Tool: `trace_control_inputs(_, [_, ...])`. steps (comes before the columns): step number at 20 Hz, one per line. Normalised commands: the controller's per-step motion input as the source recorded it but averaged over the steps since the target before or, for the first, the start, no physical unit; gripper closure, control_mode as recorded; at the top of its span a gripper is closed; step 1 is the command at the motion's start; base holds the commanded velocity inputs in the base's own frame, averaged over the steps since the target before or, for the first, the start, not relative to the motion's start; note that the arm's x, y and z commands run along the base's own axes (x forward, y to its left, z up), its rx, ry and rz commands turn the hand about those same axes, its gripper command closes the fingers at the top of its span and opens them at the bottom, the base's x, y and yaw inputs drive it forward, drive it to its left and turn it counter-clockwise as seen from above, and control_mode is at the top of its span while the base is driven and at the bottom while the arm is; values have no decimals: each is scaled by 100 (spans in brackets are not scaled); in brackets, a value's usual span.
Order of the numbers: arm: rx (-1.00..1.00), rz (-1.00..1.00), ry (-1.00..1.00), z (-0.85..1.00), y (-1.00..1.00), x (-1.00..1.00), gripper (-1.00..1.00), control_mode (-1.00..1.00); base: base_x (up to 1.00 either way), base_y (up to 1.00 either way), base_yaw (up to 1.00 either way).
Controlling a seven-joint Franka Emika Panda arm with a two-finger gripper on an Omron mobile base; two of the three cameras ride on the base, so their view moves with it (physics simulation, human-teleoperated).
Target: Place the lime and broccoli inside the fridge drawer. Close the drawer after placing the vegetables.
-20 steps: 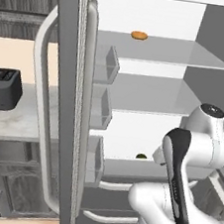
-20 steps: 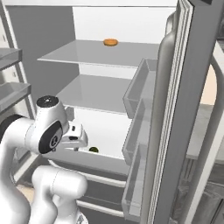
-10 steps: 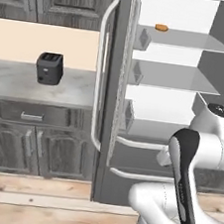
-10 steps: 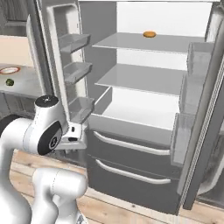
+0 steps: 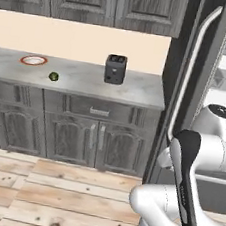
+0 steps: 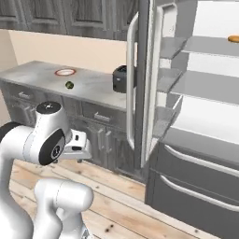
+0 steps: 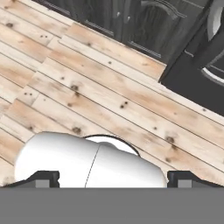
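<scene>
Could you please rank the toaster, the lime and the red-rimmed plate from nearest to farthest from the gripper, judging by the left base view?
The gripper hangs low in front of the cabinets, at the fridge end of the counter.
1. Toaster: on the counter, closest to the fridge.
2. Lime: further left, near the counter's front edge.
3. Red-rimmed plate: furthest left, further back.

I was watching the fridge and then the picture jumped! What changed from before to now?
The robot's base drove back and swung left, away from the open fridge, so the counter came into view, with the lime, the red-rimmed plate and the toaster on it. Nothing was picked up or let go. The pincer stays open and empty, and the orange item stays on its shelf.
</scene>
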Motion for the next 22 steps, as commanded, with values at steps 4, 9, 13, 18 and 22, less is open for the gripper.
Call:
trace_control_inputs(4, [0, 0, 0, 0, 0, 0, -100, 100, 73, 100, -4])
trace_control_inputs(9, [0, 0, 0, 0, 0, 0, -100, 100, 94, 100, -14])
trace_control_inputs(13, [0, 0, 0, 0, 0, 0, -100, 100, 92, 100, -18])
trace_control_inputs(18, [0, 0, 0, 0, 0, 0, -100, 100, 88, 100, -28])
trace_control_inputs(22, [0, 0, 0, 0, 0, 0, -100, 100, 84, 100, -29])
